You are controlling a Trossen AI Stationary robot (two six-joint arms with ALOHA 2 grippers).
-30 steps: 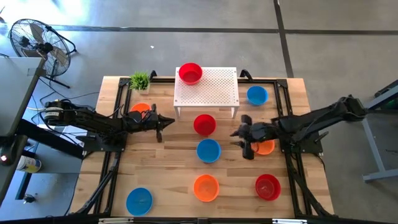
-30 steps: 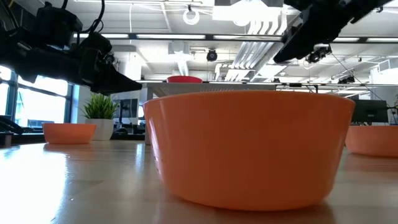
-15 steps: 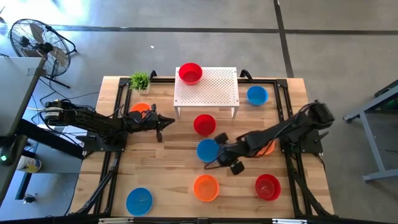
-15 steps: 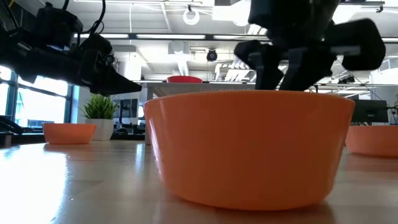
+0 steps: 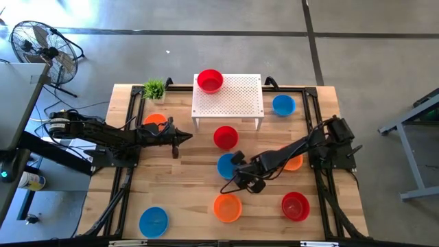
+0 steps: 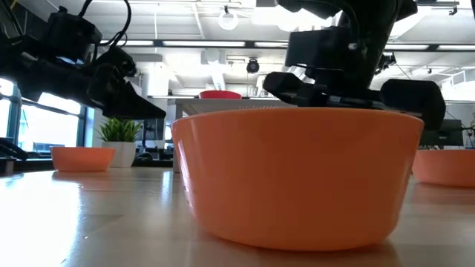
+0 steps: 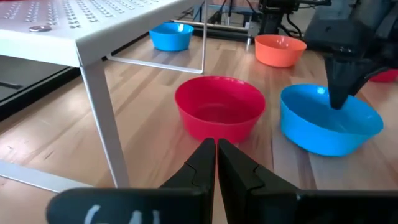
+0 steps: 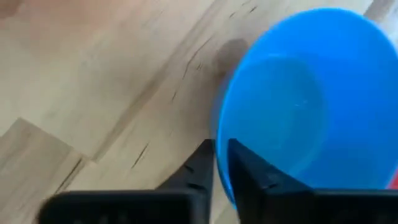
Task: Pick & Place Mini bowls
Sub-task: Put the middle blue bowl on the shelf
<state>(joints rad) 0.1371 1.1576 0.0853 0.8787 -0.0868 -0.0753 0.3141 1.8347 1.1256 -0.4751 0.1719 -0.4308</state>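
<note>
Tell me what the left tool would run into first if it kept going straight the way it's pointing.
Most likely the red bowl in the middle of the table: the left tool, shut, points straight at its near side, with only bare table between them. How big the gap is remains hard to judge.

Two dark, near-black jointed arms, each gripper ending in slim tapered fingers [image 7: 205, 163]; thin cables seemingly trail the left one.

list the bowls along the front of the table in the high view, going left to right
blue bowl → orange bowl → red bowl
</note>
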